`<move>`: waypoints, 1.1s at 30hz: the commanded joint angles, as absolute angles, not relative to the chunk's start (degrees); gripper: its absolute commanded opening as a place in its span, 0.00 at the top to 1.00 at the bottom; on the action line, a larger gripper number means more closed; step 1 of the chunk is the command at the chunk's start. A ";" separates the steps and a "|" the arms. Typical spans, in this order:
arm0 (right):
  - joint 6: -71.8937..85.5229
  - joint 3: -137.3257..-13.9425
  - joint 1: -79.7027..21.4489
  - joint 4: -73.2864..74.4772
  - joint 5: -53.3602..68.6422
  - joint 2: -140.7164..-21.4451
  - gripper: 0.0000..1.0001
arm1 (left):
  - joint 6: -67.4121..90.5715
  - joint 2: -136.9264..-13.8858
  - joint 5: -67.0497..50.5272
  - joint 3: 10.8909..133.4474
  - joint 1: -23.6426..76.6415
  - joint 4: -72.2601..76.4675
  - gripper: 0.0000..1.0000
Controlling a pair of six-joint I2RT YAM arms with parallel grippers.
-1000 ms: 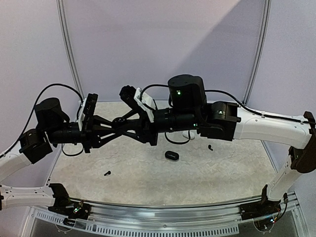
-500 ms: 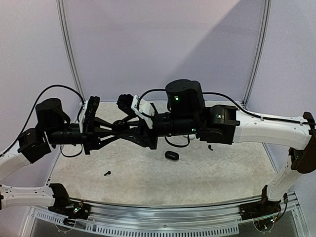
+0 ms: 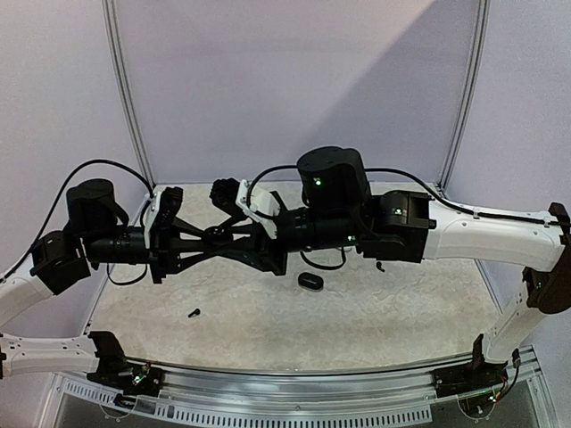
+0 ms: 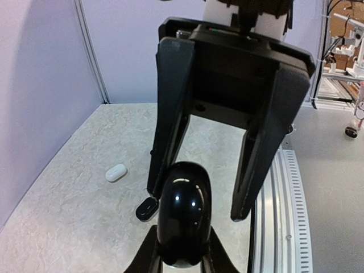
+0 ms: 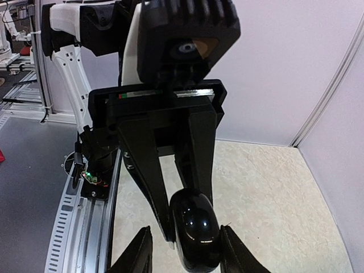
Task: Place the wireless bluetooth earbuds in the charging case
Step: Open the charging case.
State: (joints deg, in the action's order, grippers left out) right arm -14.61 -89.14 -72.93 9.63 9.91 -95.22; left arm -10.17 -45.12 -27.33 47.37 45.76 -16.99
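Observation:
A glossy black charging case (image 3: pixel 217 234) hangs in mid-air between the two arms. My left gripper (image 3: pixel 211 238) is shut on it; in the left wrist view the case (image 4: pixel 183 213) sits between the left gripper's (image 4: pixel 182 253) fingertips. My right gripper (image 3: pixel 223 235) is open with its jaws straddling the same case (image 5: pixel 197 230); in the right wrist view the right gripper (image 5: pixel 186 250) shows a gap on its left side. A black earbud (image 3: pixel 194 312) lies front left on the table. Another black earbud (image 3: pixel 380 267) lies right of centre.
A small closed black case (image 3: pixel 310 280) lies on the table (image 3: pixel 268 321) under the right arm, also in the left wrist view (image 4: pixel 147 209). A white case (image 4: pixel 116 172) lies further back. A metal rail (image 3: pixel 294 379) runs along the near edge.
Both grippers have shifted a little down together. The right gripper has come further over the black case held by the left gripper.

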 commanded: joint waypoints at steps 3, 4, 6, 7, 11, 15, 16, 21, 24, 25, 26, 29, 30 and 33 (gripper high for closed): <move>-14.16 -91.48 -75.76 13.78 11.46 -92.47 0.59 | -17.73 -45.56 -26.52 48.03 45.09 -23.41 1.00; -14.11 -92.16 -75.82 14.82 11.43 -92.88 0.58 | -18.70 -45.72 -27.51 48.44 45.09 -24.00 1.00; -13.85 -93.11 -75.83 15.64 11.67 -94.07 0.57 | -20.14 -45.94 -28.87 48.91 45.19 -24.93 1.00; -13.81 -93.38 -75.77 16.06 11.72 -94.38 0.57 | -20.21 -45.93 -29.15 49.02 45.18 -24.98 1.00; -13.45 -94.48 -75.84 16.86 10.64 -95.57 0.57 | -20.43 -45.91 -30.13 49.31 45.41 -25.19 1.00; -13.28 -94.83 -75.71 17.98 9.66 -96.12 0.56 | -19.71 -45.98 -29.89 49.44 45.60 -24.98 1.00; -13.21 -94.88 -75.69 18.29 9.48 -96.21 0.54 | -19.54 -45.98 -29.88 49.52 45.61 -24.75 1.00; -12.16 -95.25 -75.34 18.65 7.50 -96.96 0.41 | -18.20 -46.08 -31.03 49.57 46.01 -23.80 1.00; -10.70 -95.51 -74.52 18.55 7.04 -97.57 0.38 | -18.15 -45.83 -32.34 49.31 46.30 -23.56 1.00; -10.34 -95.53 -74.29 18.39 7.04 -97.64 0.38 | -18.34 -45.87 -32.42 49.31 46.44 -23.54 1.00; -10.01 -95.58 -74.14 18.31 6.89 -97.71 0.39 | -18.51 -45.80 -32.43 49.27 46.53 -23.63 1.00; -9.61 -95.87 -73.77 18.63 6.17 -98.14 0.41 | -18.97 -45.79 -32.55 49.39 46.63 -23.77 1.00; -9.59 -95.96 -73.66 19.02 5.97 -98.23 0.42 | -19.18 -45.67 -32.71 49.46 46.67 -23.86 1.00; -8.77 -95.98 -73.07 19.14 5.54 -98.35 0.46 | -20.87 -45.41 -33.73 49.48 46.76 -24.68 1.00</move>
State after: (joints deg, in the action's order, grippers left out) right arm -10.55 -94.26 -74.04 17.58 7.11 -97.54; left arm -18.94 -45.76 -31.86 48.18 46.00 -23.90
